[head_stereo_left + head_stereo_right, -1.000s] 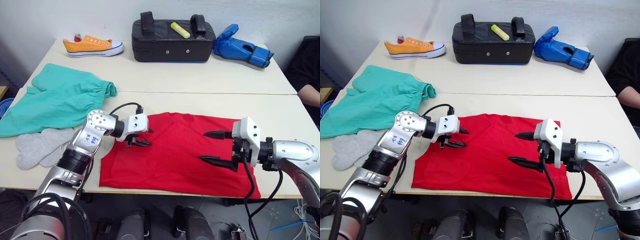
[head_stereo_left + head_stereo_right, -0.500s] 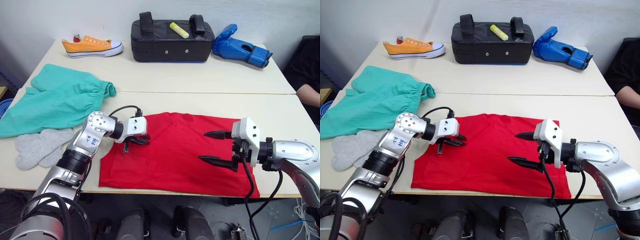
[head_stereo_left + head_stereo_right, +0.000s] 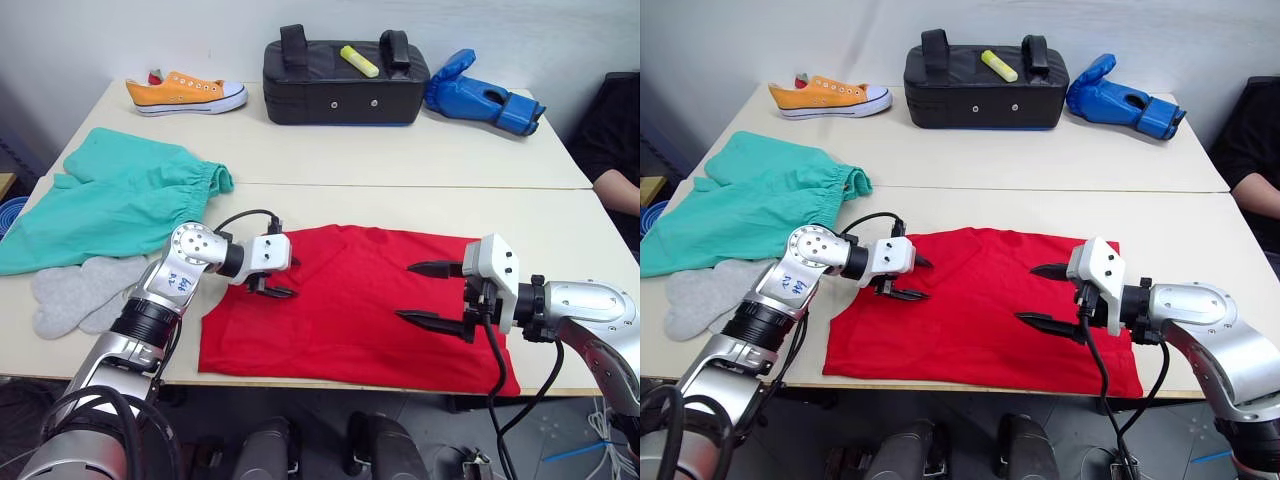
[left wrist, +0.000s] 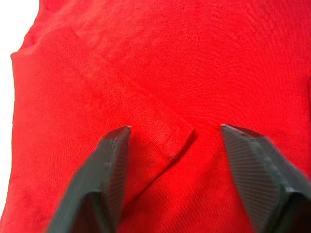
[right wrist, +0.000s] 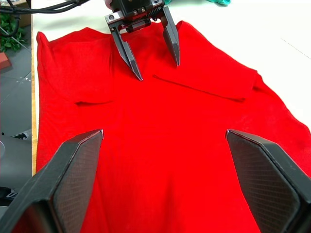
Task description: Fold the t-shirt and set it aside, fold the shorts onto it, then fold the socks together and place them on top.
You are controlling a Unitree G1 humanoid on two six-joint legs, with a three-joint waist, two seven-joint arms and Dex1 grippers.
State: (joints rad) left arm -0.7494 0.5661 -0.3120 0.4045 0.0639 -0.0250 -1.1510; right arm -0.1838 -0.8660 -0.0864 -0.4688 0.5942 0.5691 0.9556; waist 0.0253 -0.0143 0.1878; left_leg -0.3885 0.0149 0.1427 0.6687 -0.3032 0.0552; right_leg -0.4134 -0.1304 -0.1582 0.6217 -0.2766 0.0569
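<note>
The red t-shirt (image 3: 350, 315) lies spread flat at the table's front edge, with a sleeve folded in on its left part. My left gripper (image 3: 280, 278) hovers open just above that sleeve; its hem (image 4: 165, 136) lies between the two fingers (image 4: 109, 170). My right gripper (image 3: 428, 293) stands open over the shirt's right part, holding nothing. The right wrist view also catches the left gripper (image 5: 159, 70) across the shirt. The teal shorts (image 3: 110, 205) lie rumpled at the left. The grey socks (image 3: 75, 290) lie side by side in front of them.
At the back stand an orange sneaker (image 3: 185, 92), a black padded bag (image 3: 345, 80) with a yellow object (image 3: 360, 60) on top, and a blue boxing glove (image 3: 485, 100). A person's arm (image 3: 620, 185) shows at the right edge.
My left gripper has shifted slightly back and forth over the shirt's left sleeve, closing and opening again. The right gripper has not moved.
</note>
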